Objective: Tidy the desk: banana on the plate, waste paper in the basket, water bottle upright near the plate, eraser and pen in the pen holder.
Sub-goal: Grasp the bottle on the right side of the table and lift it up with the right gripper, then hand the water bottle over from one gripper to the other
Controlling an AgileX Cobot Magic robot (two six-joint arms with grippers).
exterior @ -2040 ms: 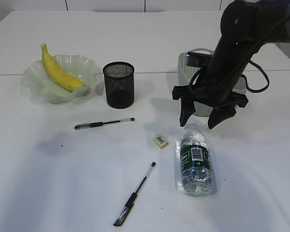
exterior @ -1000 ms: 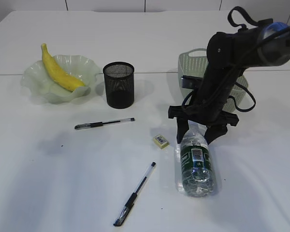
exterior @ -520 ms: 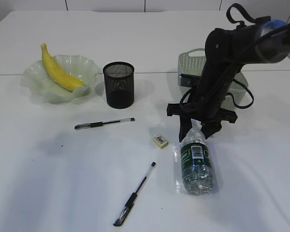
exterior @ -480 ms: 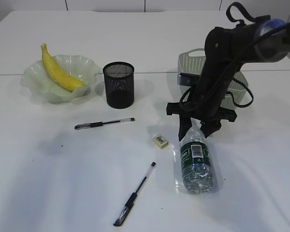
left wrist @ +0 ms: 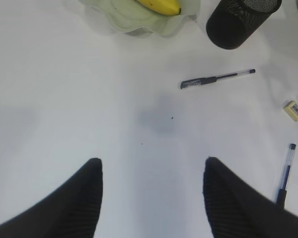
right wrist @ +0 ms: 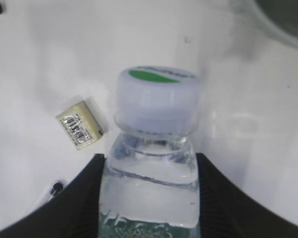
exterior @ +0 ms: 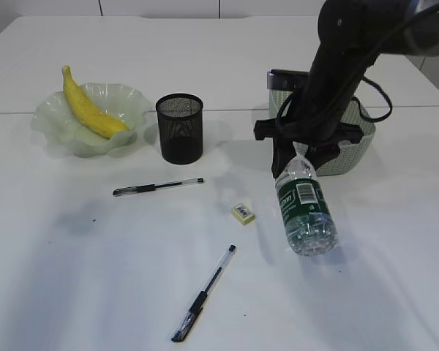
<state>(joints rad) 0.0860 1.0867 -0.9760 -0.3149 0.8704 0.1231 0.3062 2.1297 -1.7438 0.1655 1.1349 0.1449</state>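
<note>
Exterior view: eraser (exterior: 242,213) just left of claw-held (exterior: 301,155) bottle (exterior: 305,212).

White table (exterior: 73,278); plate (exterior: 55,124), pen holder (exterior: 180,129), pens (exterior: 158,187), eraser (exterior: 243,213), basket (exterior: 360,142)

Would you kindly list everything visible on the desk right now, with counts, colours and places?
banana: one, yellow, on the plate
plate: one, pale green, wavy rim, far left
pen holder: one, black mesh, right of the plate
pens: two, black and clear, one before the holder, one near the front
eraser: one, cream, centre
basket: one, pale green, far right
water bottle: one, clear, green label, tilted, neck gripped
right gripper: black, jaws shut on the bottle neck
left gripper: black, jaws open above bare table
</note>
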